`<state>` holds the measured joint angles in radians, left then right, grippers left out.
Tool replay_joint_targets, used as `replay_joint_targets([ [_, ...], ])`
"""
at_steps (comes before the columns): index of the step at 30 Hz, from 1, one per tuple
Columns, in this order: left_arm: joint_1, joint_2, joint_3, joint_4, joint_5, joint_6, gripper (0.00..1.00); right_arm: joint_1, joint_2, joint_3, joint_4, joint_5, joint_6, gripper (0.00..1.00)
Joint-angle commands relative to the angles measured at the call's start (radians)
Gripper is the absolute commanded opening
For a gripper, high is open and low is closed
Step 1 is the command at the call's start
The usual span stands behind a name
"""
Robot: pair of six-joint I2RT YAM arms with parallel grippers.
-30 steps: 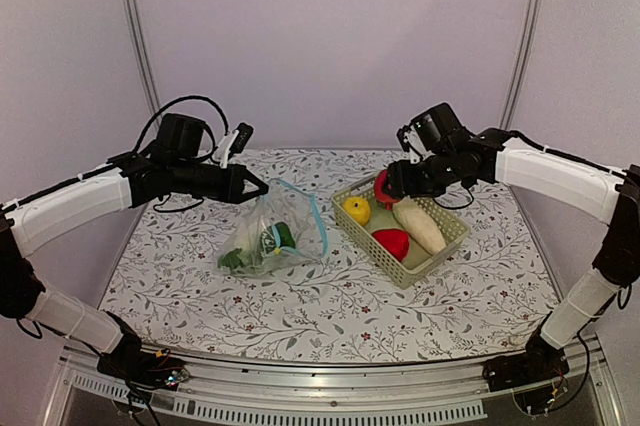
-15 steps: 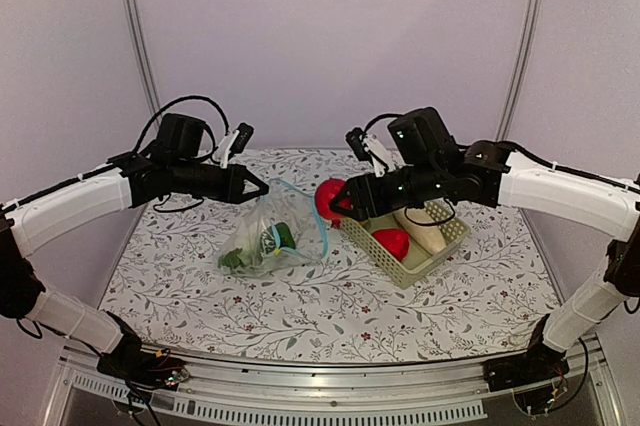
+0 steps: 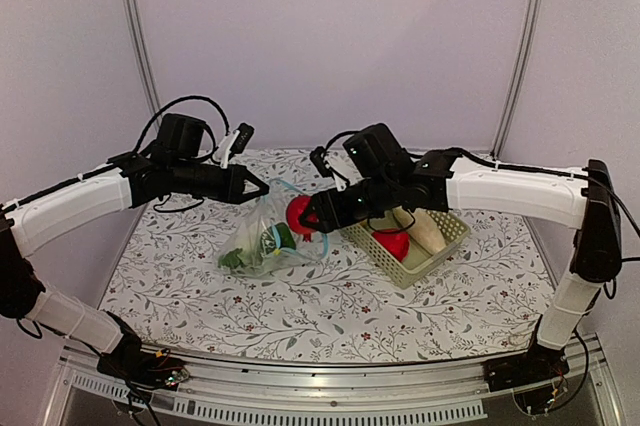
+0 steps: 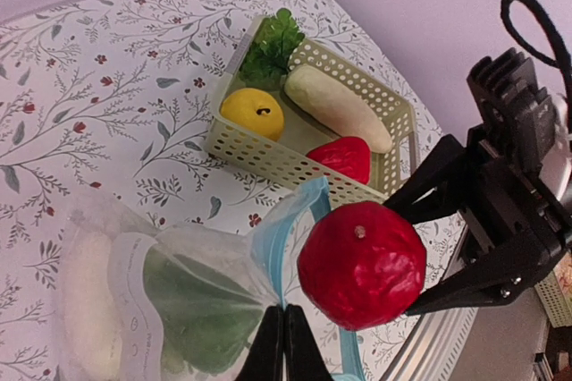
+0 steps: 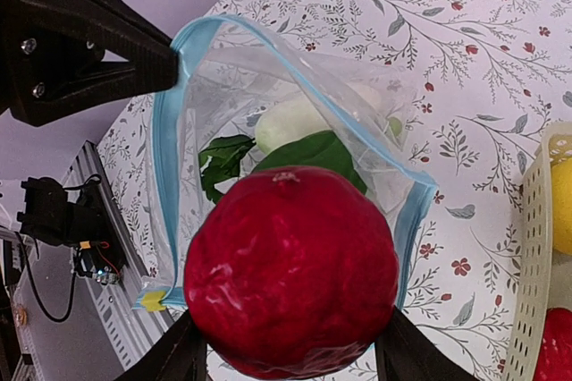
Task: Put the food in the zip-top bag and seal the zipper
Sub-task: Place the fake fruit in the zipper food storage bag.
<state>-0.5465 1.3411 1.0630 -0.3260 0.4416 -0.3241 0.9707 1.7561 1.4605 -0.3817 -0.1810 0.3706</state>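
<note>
The zip-top bag (image 3: 262, 241) lies left of centre with green leafy pieces (image 5: 313, 153) and a white piece (image 5: 286, 122) inside. My left gripper (image 3: 262, 189) is shut on the bag's upper edge by the light-blue zipper (image 4: 304, 215), holding the mouth open. My right gripper (image 3: 305, 218) is shut on a red round piece (image 5: 290, 274), which hangs just above the open mouth, beside the zipper (image 5: 165, 175). The same red piece shows in the left wrist view (image 4: 362, 265), right of my shut left fingertips (image 4: 268, 350).
The pale green lattice basket (image 4: 268, 156) stands right of the bag. It holds a yellow apple (image 4: 252, 113), a long white radish (image 4: 338, 108), another red piece (image 4: 344, 156) and a green leafy piece (image 4: 273, 41). The right arm reaches over the basket.
My right gripper has carried the red round piece from over the basket leftward to the bag's open mouth. The left gripper and the bag have stayed put.
</note>
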Motion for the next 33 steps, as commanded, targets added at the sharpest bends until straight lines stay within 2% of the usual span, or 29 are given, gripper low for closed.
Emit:
replay_joint_targets([
  [1, -0.012, -0.014, -0.012, 0.038, 0.019, 0.016, 0.00, 0.005, 0.057, 0.063, -0.011, 0.043, 0.007, 0.61],
  [13, -0.020, -0.016, -0.011, 0.043, 0.034, 0.023, 0.00, 0.020, 0.169, 0.169, 0.016, -0.013, 0.004, 0.60],
  [24, -0.029, -0.016, -0.014, 0.051, 0.046, 0.024, 0.00, 0.054, 0.249, 0.197, 0.126, -0.136, 0.036, 0.61],
  [33, -0.035, -0.016, -0.014, 0.053, 0.051, 0.022, 0.00, 0.060, 0.317, 0.185, 0.203, -0.144, 0.081, 0.64],
])
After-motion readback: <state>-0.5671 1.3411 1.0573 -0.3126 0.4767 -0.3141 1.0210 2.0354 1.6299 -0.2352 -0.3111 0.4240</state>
